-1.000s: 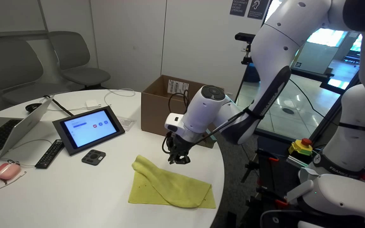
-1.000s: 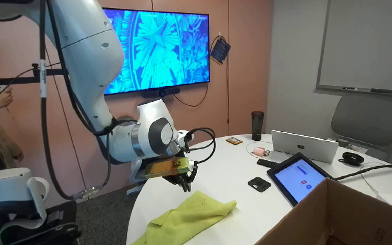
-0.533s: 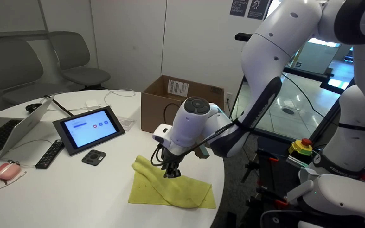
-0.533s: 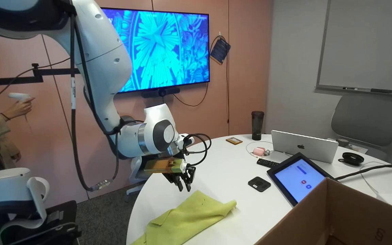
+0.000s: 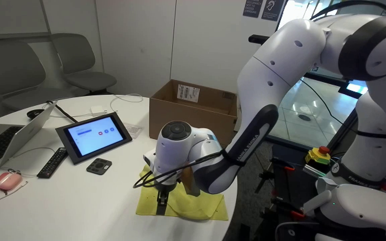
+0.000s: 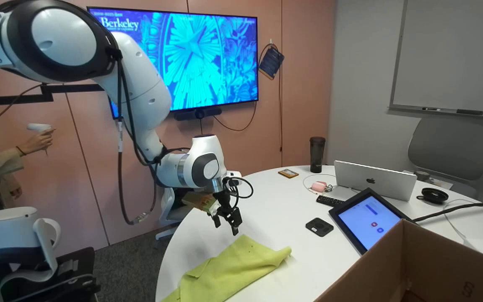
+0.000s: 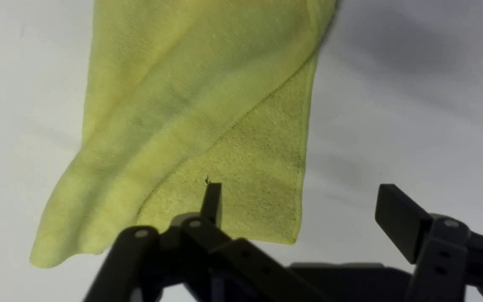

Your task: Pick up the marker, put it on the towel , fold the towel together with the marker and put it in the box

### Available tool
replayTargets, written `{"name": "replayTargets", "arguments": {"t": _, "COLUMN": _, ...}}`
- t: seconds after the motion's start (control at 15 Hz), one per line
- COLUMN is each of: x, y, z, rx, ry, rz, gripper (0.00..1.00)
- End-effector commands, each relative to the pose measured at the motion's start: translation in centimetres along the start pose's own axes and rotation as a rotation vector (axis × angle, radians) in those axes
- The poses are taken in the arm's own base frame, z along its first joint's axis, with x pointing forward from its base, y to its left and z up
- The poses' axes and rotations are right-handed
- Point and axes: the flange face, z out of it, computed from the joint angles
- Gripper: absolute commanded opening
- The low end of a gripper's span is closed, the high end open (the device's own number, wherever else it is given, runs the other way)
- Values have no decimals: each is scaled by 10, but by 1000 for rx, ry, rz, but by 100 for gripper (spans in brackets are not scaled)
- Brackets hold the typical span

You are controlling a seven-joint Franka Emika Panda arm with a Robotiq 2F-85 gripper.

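I've swung my black two-fingered gripper (image 7: 300, 186) over the edge of the loosely folded yellow cloth towel (image 7: 208, 105), jaws now wide apart. That likely readies another fold.

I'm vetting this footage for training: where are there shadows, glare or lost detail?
Wrist view: soft shadows on the white table beside the towel, the hand dark with little detail; in an exterior view, whitish glare on the tiled floor.
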Motion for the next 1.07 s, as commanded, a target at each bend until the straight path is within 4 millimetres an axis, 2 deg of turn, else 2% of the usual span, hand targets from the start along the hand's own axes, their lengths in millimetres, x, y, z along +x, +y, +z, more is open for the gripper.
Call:
{"name": "replayTargets", "arguments": {"t": 0.0, "x": 29, "y": -8, "z": 21, "rx": -25, "ry": 8, "rz": 122, "gripper": 100}}
{"name": "replayTargets", "arguments": {"t": 0.2, "x": 36, "y": -10, "z": 38, "rx": -4, "ry": -17, "rz": 161, "gripper": 100}}
{"name": "replayTargets", "arguments": {"t": 0.47, "x": 40, "y": -3, "z": 61, "rx": 5, "ry": -48, "rz": 191, "gripper": 100}}
{"name": "replayTargets", "arguments": {"t": 1.0, "x": 48, "y": 30, "z": 95, "rx": 7, "ry": -81, "rz": 249, "gripper": 100}}
